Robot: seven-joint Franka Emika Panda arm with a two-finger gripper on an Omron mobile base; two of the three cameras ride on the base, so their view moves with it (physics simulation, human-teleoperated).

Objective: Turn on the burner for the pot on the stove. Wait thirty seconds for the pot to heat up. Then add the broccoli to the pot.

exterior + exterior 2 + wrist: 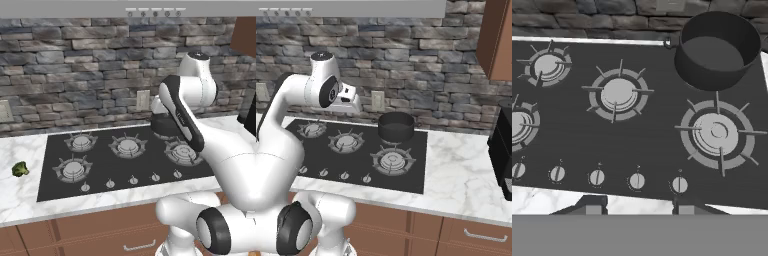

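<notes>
Two-finger dark gripper [637, 209]: tips stand apart with nothing between them, so released and empty. It is poised high over the front edge of the flat black glass stove [647, 135], looking down on the row of five small silvery knobs [637, 181], presumably to pick the right one.

Squat round dark grey pot [717, 50] sits on the rear right burner, near the stone wall, apparently empty.

Small bright-green broccoli floret [20, 169] lies on the white marble counter [22, 195], left of the stove, well apart from the pot.

Judgement: burner not yet lit; knob turn comes first.
</notes>
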